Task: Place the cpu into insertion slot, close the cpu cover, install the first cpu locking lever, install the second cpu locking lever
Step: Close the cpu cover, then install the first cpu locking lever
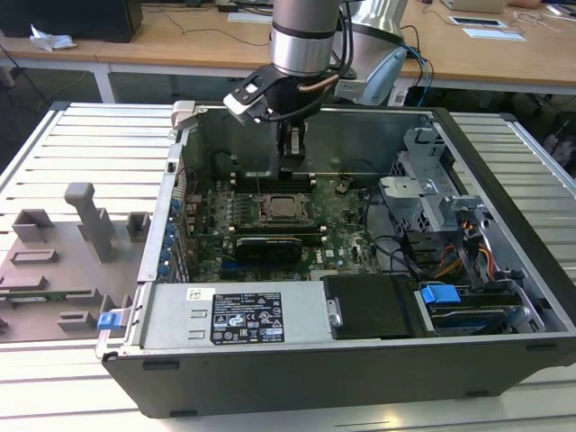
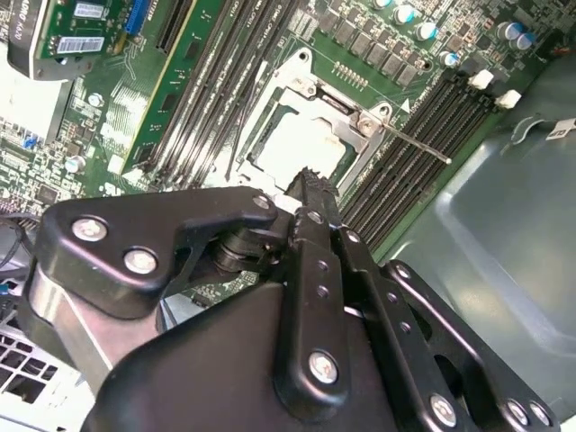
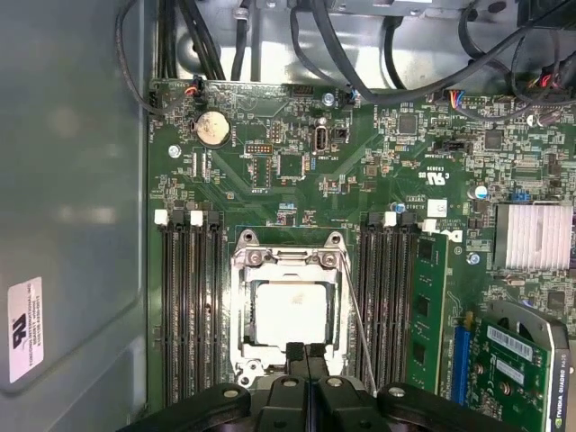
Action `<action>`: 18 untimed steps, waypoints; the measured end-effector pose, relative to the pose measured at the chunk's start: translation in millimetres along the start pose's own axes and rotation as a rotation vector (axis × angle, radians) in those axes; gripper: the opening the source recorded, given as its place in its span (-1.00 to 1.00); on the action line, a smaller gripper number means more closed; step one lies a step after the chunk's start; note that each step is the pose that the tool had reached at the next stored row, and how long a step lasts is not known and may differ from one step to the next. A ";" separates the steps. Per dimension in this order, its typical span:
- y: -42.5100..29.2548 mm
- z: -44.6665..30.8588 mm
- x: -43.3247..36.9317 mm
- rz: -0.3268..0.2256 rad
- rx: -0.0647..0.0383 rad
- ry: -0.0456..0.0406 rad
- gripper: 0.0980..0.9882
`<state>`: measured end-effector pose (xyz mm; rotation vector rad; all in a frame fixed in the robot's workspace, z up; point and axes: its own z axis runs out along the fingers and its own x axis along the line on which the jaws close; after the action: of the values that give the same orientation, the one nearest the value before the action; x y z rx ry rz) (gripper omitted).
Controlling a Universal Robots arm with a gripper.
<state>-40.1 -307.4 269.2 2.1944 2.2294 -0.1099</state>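
Starting up front in the exterior view: open computer case (image 1: 504,378) lying on a slatted metal tabletop (image 1: 81,144), with the power supply (image 1: 243,315) packed along the near edge. Drive cage and cables crowding the exterior view's right. Grey plastic fixtures (image 1: 90,220) parked outside the case on the exterior view's left. Further in, green board in the middle, decent open room straight above it, boxed in by case walls all round.

Mid-board: cpu (image 3: 290,310) seated flat in the insertion slot (image 3: 261,256), dull silver face up. Over it the cpu cover (image 3: 335,306), down and framing the chip through its window. Pretty tight at the edges, with rows of memory slots (image 3: 193,306) running along two opposite sides. One thin locking lever (image 3: 358,328) slanting loose away from the cover across those slots.

As for the tool (image 3: 306,355): pinched fully closed, tips pressed against each other. Parked right at the cover's edge in both wrist views, can't tell whether actually touching it. Hanging just behind the slot in the exterior view.

Above that, the arm (image 1: 301,36) dropping straight down from the upper middle of the frame, wrist vertical, fingers aimed at the board.
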 end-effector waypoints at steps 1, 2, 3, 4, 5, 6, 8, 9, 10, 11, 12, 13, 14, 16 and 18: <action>0.0 0.0 0.0 0.000 0.000 0.0000 -0.98; 0.0 0.0 0.0 0.000 0.000 0.0000 -0.98; 0.0 0.0 0.0 0.000 0.000 0.0000 -0.98; 0.0 -0.1 0.0 0.000 0.000 0.0000 -0.98; 0.0 -0.1 0.0 0.000 0.000 0.0000 -0.98; 0.0 -0.1 0.0 0.000 0.000 0.0000 -0.98; 0.0 -0.1 0.0 -0.007 0.000 -0.0003 -0.98; 0.0 -0.1 0.0 -0.015 -0.001 -0.0007 -0.98; 0.0 -0.2 0.0 -0.025 -0.001 -0.0012 -0.98; 0.0 -0.1 0.0 -0.043 -0.002 -0.0019 -0.98; 0.0 -0.1 0.0 -0.056 -0.003 -0.0024 -0.98; 0.0 -0.1 0.0 -0.067 -0.004 -0.0029 -0.98; 0.0 -0.1 0.0 -0.083 -0.005 -0.0036 -0.98; 0.0 -0.1 0.0 -0.103 -0.006 -0.0044 -0.98; 0.0 -0.1 0.0 -0.125 -0.007 -0.0053 -0.98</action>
<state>-40.2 -307.4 269.3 2.0478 2.3591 -0.1085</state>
